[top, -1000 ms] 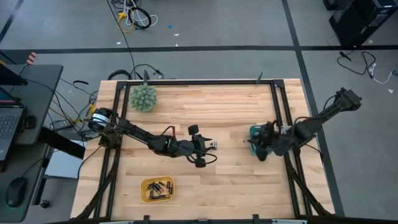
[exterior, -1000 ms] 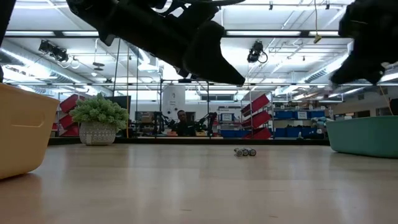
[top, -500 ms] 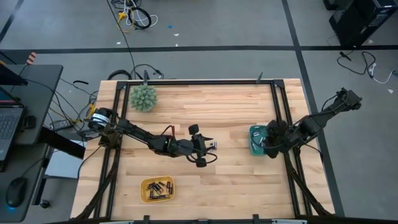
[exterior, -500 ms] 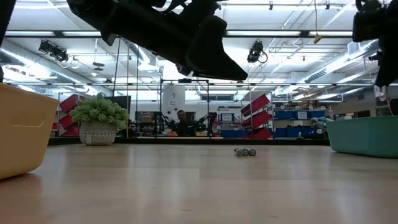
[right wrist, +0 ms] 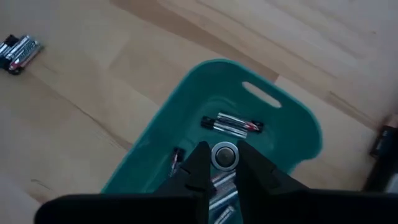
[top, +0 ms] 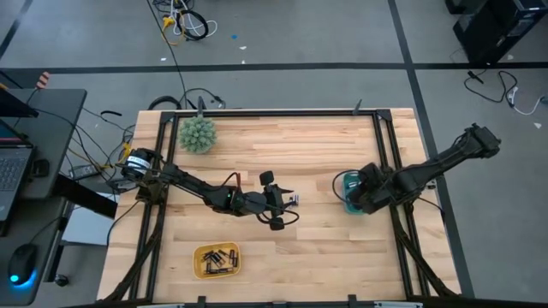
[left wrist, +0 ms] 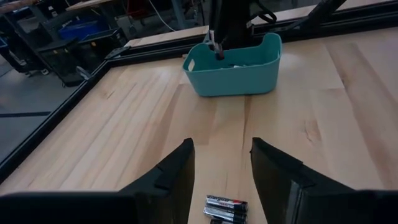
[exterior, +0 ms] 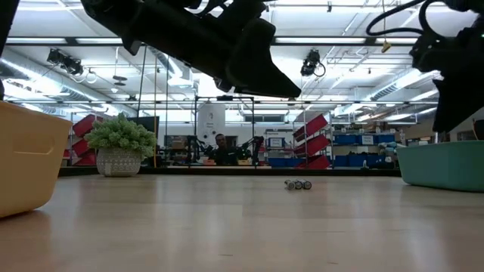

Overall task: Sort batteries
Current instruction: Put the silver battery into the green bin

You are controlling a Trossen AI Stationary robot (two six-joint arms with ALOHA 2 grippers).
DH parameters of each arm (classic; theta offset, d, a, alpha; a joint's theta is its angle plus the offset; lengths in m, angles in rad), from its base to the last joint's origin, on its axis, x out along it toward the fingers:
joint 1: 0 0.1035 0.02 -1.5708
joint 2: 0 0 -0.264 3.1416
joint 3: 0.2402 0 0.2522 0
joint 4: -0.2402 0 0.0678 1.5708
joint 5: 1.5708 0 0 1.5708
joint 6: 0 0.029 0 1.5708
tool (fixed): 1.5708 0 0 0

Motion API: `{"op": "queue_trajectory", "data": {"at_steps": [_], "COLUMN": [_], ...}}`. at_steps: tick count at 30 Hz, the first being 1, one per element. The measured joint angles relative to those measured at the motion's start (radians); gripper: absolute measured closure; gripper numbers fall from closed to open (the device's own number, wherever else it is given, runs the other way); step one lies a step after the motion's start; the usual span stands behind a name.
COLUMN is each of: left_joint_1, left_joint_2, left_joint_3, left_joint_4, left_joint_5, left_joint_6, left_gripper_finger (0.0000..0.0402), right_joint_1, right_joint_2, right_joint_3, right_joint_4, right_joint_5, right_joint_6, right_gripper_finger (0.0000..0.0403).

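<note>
Right gripper (right wrist: 219, 163): over the teal bin (top: 347, 198) at the table's right side, fingers pinched on a silvery battery (right wrist: 224, 155) seen end-on. In the high view the arm has swung back toward the table's middle compared with half a second ago, so its wrist now covers most of the bin.
Low view: the right arm shows as a dark mass at the upper right, above the teal bin (exterior: 442, 165) — lower and further in than in the frame before.
Teal bin contents: a silver and black cell (right wrist: 232, 124) lies on the bin floor, and more cells sit partly hidden behind the fingers.
Left gripper (left wrist: 221, 180): hanging mid-table with its fingers parted, nothing between them. It has not shifted since the earlier frames.
Loose batteries (left wrist: 225, 208): a small cluster lying side by side on the wood, just below the left gripper's open fingers; the same group (exterior: 298, 184) shows in the low view and again (right wrist: 18, 50) in the right wrist view, well apart from the bin — unmoved.
Yellow tray (top: 217, 261): near the front edge of the table, holding a heap of dark cells, as before.
Green spiky ball (top: 197, 134): at the far left corner of the table, unchanged.
</note>
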Motion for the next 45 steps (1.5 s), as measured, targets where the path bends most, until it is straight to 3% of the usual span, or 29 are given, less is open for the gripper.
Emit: {"op": "queue_trajectory", "data": {"at_steps": [10,23,27,38,45], "left_joint_1": [0.000,0.000,-0.002,-0.010,-0.011], "left_joint_2": [0.000,0.016,0.064,0.175,0.179], "left_joint_3": [0.000,-0.005,-0.005,-0.005,-0.006], "left_joint_4": [-0.082,-0.123,-0.128,-0.051,-0.048], "left_joint_5": [0.068,0.069,0.114,0.094,0.056], "left_joint_6": [-0.090,-0.258,-0.268,-0.288,-0.390], "left_gripper_finger": [0.0249,0.0249,0.0249,0.0249,0.0249], "right_joint_1": [-0.006,-0.006,-0.007,-0.007,-0.007], "right_joint_2": [0.097,0.094,0.094,0.094,0.094], "right_joint_3": [0.000,0.000,0.000,0.000,0.001], "right_joint_4": [0.089,0.103,0.118,0.161,0.171], "right_joint_5": [0.002,0.045,0.069,0.071,0.070], "right_joint_6": [-0.036,-0.034,-0.035,-0.045,-0.045], "right_gripper_finger": [0.0330,0.0311,0.0312,0.0311,0.0310]}}
